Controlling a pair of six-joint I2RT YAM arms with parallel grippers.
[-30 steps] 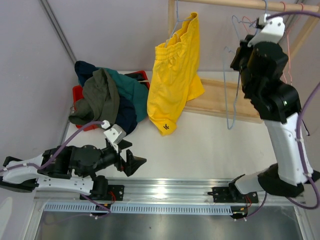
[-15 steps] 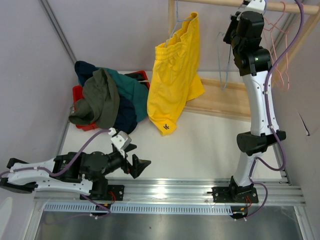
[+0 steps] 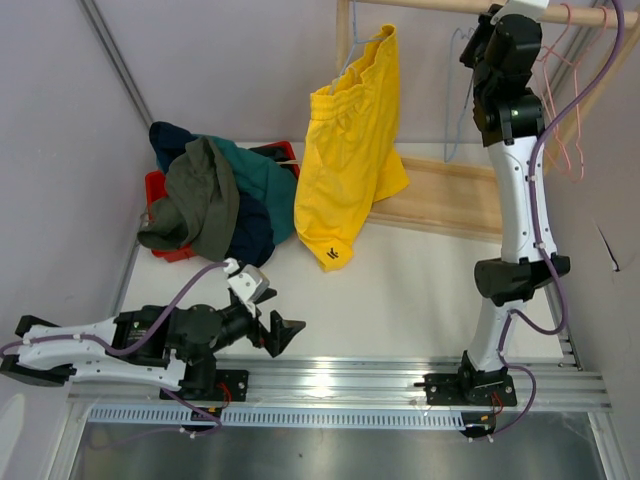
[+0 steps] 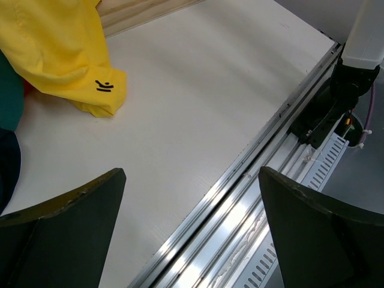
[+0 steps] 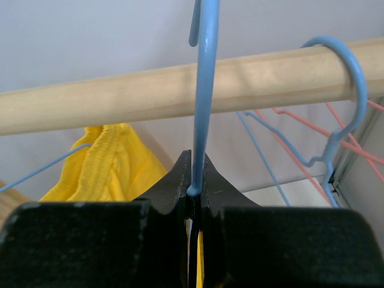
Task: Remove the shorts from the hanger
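light: bright, soft, even, from above | shadows: faint, under the yellow shorts [image 3: 350, 150] on the bench [image 3: 420, 290] | glare: white shine on the metal rail [image 3: 330, 378] | focus: top view sharp | blur: left pincer [image 4: 191, 175] dark and fuzzy up close; right pincer [image 5: 193, 180] fuzzy too, blue hanger [image 5: 204, 90] a bit soft

We see only slivers of the red bin [image 3: 153, 187] beneath the heaped shorts [image 3: 205, 195]; in the right wrist view, the right gripper [image 5: 195, 189] hides the lower part of the blue hanger [image 5: 204, 90].
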